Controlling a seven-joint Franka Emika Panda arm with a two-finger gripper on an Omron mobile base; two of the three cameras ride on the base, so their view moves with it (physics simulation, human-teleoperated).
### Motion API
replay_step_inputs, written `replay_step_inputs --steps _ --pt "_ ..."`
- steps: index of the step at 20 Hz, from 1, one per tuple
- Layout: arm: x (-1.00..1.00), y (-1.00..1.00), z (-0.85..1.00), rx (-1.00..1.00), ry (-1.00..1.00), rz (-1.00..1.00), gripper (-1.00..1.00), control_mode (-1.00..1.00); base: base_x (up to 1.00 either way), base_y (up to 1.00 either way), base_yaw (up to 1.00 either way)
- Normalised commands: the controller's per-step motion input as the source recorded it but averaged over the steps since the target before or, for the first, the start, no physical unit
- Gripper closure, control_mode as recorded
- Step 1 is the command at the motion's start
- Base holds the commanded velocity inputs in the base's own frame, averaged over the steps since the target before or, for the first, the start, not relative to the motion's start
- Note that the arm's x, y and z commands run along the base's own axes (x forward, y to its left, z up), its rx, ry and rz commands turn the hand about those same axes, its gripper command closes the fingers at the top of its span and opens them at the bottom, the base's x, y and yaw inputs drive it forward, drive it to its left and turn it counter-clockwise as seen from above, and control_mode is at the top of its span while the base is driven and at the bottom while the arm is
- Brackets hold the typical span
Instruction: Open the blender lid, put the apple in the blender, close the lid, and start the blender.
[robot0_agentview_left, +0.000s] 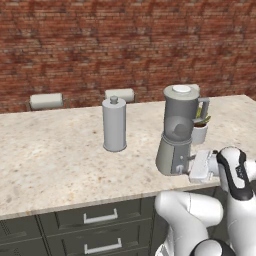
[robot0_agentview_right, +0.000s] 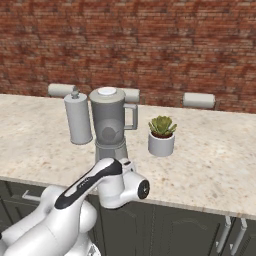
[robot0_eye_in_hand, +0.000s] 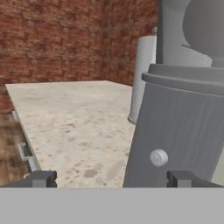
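In the left base view, the blender (robot0_agentview_left: 179, 131) is seen standing on the worktop (robot0_agentview_left: 60, 155) near its front edge, toward the right end. The blender lid (robot0_agentview_left: 181, 90) is seated flat on top of the jar. A round shape is seen through the translucent jar wall; its colour cannot be told. A tall grey canister (robot0_agentview_left: 114, 124) stands to the blender's left, well apart. The white hand is held just beside the blender's base, at its right.

In the right base view, a potted succulent (robot0_agentview_right: 161, 135) is seen to the right of the blender (robot0_agentview_right: 110, 125), and the canister (robot0_agentview_right: 78, 118) just beside it on the left. The blender's base is partly hidden by the arm.

In the hand view, the gripper (robot0_eye_in_hand: 113, 179) is spread wide, its fingertips (robot0_eye_in_hand: 41, 178) apart and empty, with the small knob (robot0_eye_in_hand: 158, 157) on the blender's base between and just above them.
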Motion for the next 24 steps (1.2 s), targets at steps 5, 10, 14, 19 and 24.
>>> replay_step_inputs --steps 5,10,14,19,24 --pt "-0.02 0.22 -0.11 0.0 0.0 0.0 -1.0 -1.0 0.0 0.0 0.0" --pt "0.02 0.29 -0.03 0.0 0.0 0.0 -1.0 -1.0 0.0 0.0 0.0" --pt "0.06 0.26 -0.01 0.0 0.0 0.0 -1.0 -1.0 0.0 0.0 0.0" --pt "0.21 0.32 -0.14 0.0 0.0 0.0 -1.0 -1.0 0.0 0.0 0.0" --pt "0.2 0.17 -0.34 0.0 0.0 0.0 -1.0 -1.0 0.0 0.0 0.0"
